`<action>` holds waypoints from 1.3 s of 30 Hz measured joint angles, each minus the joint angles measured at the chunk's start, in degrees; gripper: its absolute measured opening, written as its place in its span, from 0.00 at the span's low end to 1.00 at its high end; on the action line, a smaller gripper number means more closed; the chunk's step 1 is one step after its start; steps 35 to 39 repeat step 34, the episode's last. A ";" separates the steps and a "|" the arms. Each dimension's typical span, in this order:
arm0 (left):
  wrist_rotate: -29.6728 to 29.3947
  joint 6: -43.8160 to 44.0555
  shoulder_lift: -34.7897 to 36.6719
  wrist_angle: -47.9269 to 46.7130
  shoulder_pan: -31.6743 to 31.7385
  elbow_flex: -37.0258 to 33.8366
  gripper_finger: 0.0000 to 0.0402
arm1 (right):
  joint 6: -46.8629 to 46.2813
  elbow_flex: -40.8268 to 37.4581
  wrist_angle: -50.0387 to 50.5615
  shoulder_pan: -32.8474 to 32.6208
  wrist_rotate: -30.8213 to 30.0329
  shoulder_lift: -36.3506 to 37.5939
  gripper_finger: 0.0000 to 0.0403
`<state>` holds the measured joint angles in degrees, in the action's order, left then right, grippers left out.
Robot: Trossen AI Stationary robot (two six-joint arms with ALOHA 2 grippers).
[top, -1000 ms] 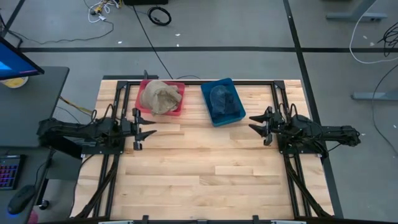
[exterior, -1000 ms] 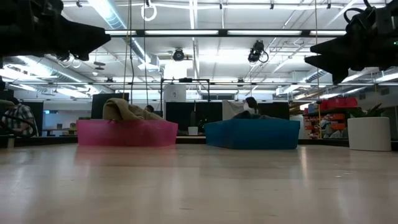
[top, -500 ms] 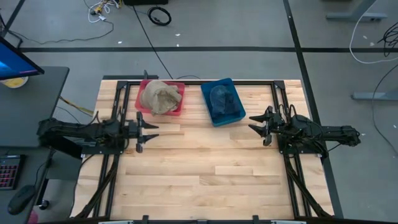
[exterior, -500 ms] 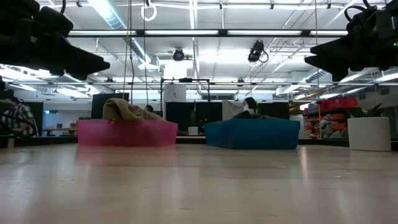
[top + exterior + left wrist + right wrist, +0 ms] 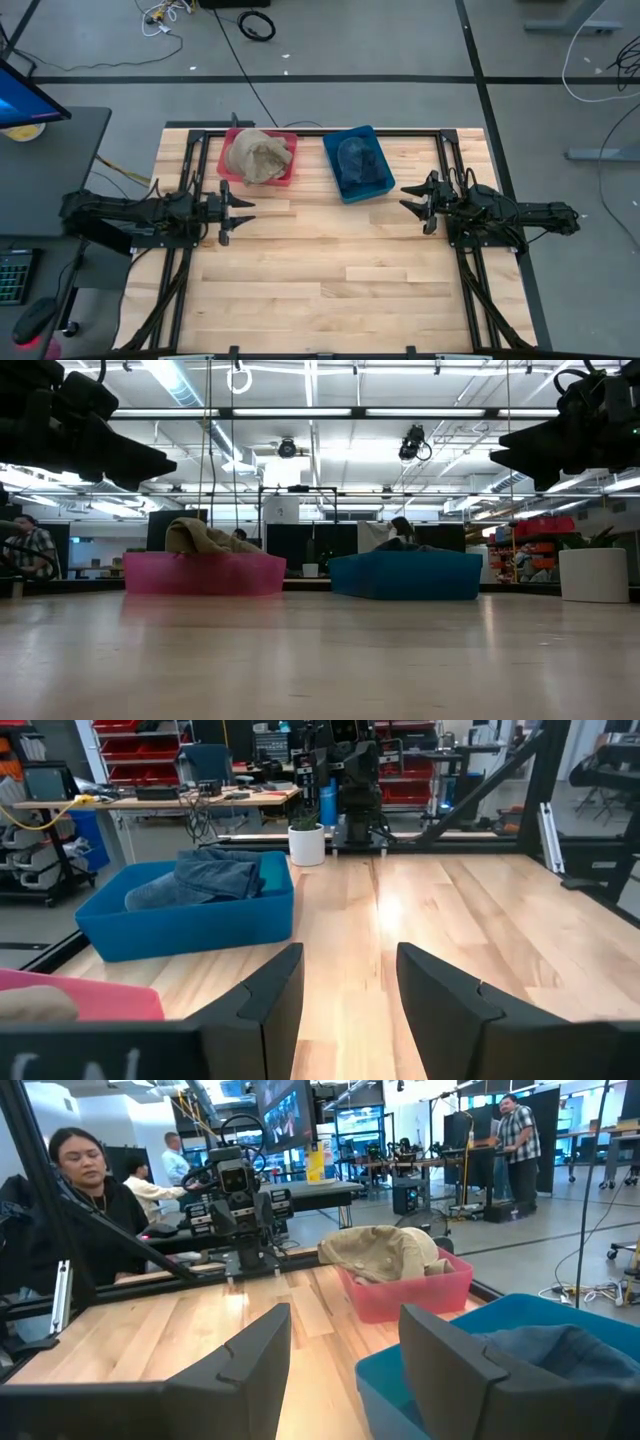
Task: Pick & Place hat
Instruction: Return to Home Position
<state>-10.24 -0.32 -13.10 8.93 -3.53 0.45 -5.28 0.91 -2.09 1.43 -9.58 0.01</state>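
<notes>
A tan hat (image 5: 258, 155) lies heaped in a pink bin (image 5: 226, 168) at the table's far side. A dark blue hat (image 5: 358, 160) lies in a blue bin (image 5: 372, 188) just to its right. My left gripper (image 5: 235, 210) hovers open, above the table and just near of the pink bin. In the left wrist view it (image 5: 350, 955) faces the blue bin (image 5: 190, 930) and the blue hat (image 5: 200, 880). My right gripper (image 5: 408, 198) hovers open, to the right of the blue bin. In the right wrist view it (image 5: 345, 1315) faces the tan hat (image 5: 385, 1250).
Black frame rails (image 5: 190, 150) run along the table's left, right and far edges. Bare wood (image 5: 330, 260) fills the table's middle and near half. A white plant pot (image 5: 307, 842) stands past the table's right side. Seated people (image 5: 85, 1180) show beyond the left side.
My left gripper has come down, staying open. Its last half second shows no further shift. The hats and bins have kept their places.
</notes>
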 joint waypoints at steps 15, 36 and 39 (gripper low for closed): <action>1.37 -1.28 2.03 5.42 -2.29 -0.02 0.41 | 0.02 0.04 0.00 0.00 0.00 0.00 0.48; 1.92 -1.68 12.94 -3.97 -3.52 -0.04 0.41 | 0.05 0.04 0.00 0.02 0.00 0.00 0.48; 1.92 -1.68 12.94 -3.97 -3.52 -0.04 0.41 | 0.05 0.04 0.00 0.02 0.00 0.00 0.48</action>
